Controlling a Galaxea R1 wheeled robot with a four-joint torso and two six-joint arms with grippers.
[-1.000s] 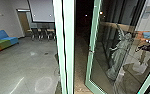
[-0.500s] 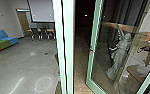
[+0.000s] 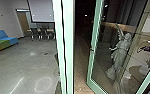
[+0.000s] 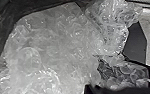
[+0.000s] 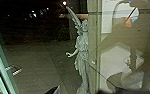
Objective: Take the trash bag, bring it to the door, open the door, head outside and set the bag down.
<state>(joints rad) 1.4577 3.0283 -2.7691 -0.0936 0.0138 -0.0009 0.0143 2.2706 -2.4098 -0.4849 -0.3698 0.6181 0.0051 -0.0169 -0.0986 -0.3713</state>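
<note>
- The trash bag (image 4: pixel 53 45), clear and bulging, lies close against the left wrist camera, its plastic bunched into a twist (image 4: pixel 111 32); whether the left gripper has hold of it, and how far open that gripper is, I cannot tell.
- If the grip is only on thin, gathered film, the bag's weight could stretch or tear it, or let it slide out during the drive.
- The door (image 3: pixel 91 62) stands ajar, with a dark gap between its leaf and the green post (image 3: pixel 68 45). Getting through seems the step in hand; should the leaf swing back, it could pinch the bag or strike an arm.
- The right wrist camera faces the glass (image 5: pixel 126 47). How far open the right gripper is, and whether it holds anything, I cannot tell; a push landing badly could skid along the pane.
- Cutting the turn too tight would likely snag the loose plastic on the post.
- Reflections overlap the statue (image 3: pixel 121 50) beyond the glass, so clearance outside is easily misjudged.
</note>
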